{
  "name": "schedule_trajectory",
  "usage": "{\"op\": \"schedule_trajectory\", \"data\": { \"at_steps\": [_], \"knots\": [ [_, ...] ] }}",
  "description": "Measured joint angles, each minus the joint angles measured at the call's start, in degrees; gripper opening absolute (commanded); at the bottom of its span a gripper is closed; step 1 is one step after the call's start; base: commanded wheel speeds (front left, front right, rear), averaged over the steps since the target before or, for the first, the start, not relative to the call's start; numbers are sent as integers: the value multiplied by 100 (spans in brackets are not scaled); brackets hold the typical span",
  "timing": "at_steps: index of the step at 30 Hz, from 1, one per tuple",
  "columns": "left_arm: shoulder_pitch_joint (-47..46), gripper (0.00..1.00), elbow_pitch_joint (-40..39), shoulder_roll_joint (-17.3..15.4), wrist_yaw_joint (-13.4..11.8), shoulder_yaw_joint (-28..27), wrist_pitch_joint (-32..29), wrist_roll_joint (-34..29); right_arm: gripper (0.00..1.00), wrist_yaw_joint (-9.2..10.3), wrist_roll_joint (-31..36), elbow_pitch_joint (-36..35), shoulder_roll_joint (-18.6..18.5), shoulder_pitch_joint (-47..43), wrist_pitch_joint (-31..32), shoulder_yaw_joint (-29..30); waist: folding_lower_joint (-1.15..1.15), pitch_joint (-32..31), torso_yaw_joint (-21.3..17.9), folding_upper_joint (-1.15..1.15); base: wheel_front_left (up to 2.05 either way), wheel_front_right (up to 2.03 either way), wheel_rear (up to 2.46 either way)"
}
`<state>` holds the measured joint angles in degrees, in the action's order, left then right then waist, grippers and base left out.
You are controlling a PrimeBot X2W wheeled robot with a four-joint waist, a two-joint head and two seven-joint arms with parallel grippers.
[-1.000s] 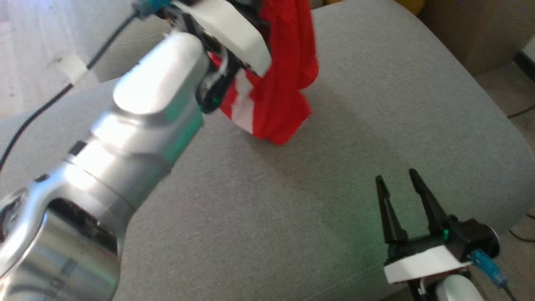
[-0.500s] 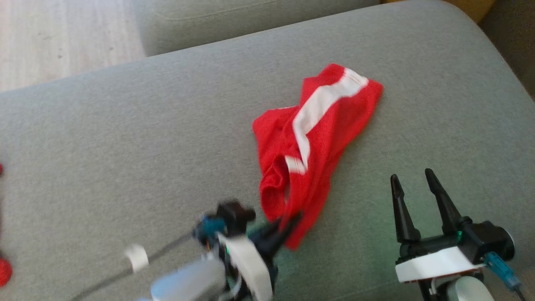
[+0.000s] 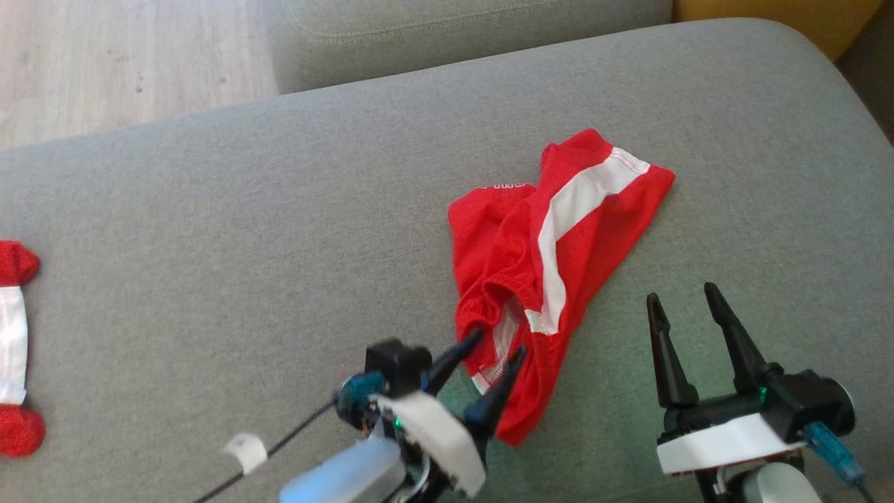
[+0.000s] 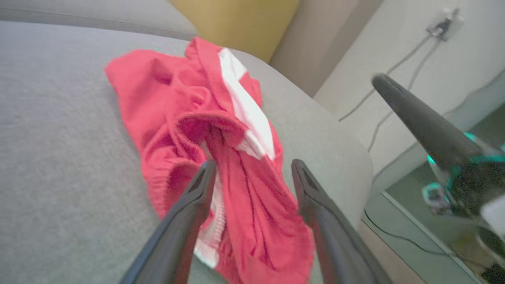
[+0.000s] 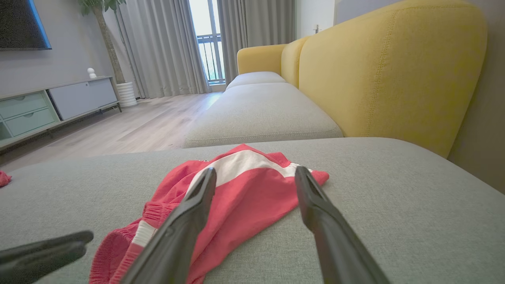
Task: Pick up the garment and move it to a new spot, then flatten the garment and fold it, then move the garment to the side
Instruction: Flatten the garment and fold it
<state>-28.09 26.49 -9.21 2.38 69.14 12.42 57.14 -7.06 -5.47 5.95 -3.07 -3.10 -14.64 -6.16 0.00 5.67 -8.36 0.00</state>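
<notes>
Two end effectors, both spread wide, holding nothing: left end effector (image 3: 499,341) straddles the near hem of the red garment (image 3: 552,230), right end effector (image 3: 682,293) near it. Garment crumpled on grey sofa cushion (image 3: 279,230). Relocation looks done; flattening next, needing opposite edges gripped and drawn apart.

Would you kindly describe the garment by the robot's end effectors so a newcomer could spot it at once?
Start at the broad grey cushion in the head view. Right of its middle lies a crumpled red garment with a wide white stripe, its near end at the open left end effector. The other red-and-white item sits at the cushion's left edge.
</notes>
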Motion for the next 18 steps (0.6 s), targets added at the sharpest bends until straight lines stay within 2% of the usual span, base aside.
{"op": "schedule_trajectory", "data": {
  "at_steps": [2,7,11,17,18],
  "knots": [
    [-85,100,121,158,-172,-201,-107,235,100,0,0,2,-14,1,0,-27,0,14,-35,0,0,0,0],
    [-243,100,201,424,-248,-392,-735,800,100,0,0,3,-51,5,0,-52,0,64,-174,0,0,0,0],
    [-449,100,366,467,-439,-410,-1082,918,100,0,0,3,-51,12,0,-63,0,107,-317,0,0,0,0],
    [-499,100,535,488,-490,-512,-1380,1230,100,0,0,4,-48,16,0,-46,0,167,-503,0,0,0,0],
    [-499,93,550,488,-490,-523,-1425,1266,100,0,0,4,-48,16,0,-42,0,172,-526,0,0,0,0]
  ]
}}
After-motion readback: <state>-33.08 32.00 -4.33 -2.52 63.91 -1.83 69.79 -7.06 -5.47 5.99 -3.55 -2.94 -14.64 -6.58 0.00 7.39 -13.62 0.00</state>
